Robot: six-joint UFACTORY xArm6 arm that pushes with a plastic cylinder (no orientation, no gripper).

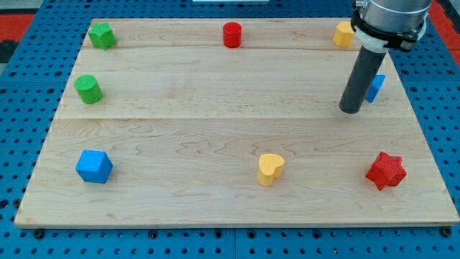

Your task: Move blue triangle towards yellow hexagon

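Standing near the view's top right, my tip [351, 109] rests on the wooden worktop [215, 137]. The dark rod goes up from it to the arm at the view's top edge. This arm has no pincer, so there is nothing to be released or clenched; it only has the rod.

The blue triangle [376, 87] is just to the view's right of the rod. The rod hides only its left part, so most of it shows. It looks like it is touching the rod or right beside it, but I cannot tell which. My tip sits a little lower in the view than the blue piece and to its left.

The yellow hexagon [344, 34] is close to the worktop's top edge, above the blue triangle and a little to the view's left of it. The arm covers its right side. The two blocks are near each other but apart.

Other blocks sit around the worktop. A red cylinder [231, 34] is at the top middle. A green star-like block [102, 34] is in the top left corner, and a green cylinder [88, 88] is below it on the left side. A blue cube-like block [94, 166] is at the bottom left. A yellow heart [270, 168] is at the bottom, a bit right of the middle. A red star [386, 170] is at the bottom right. All of these are well apart from my tip.
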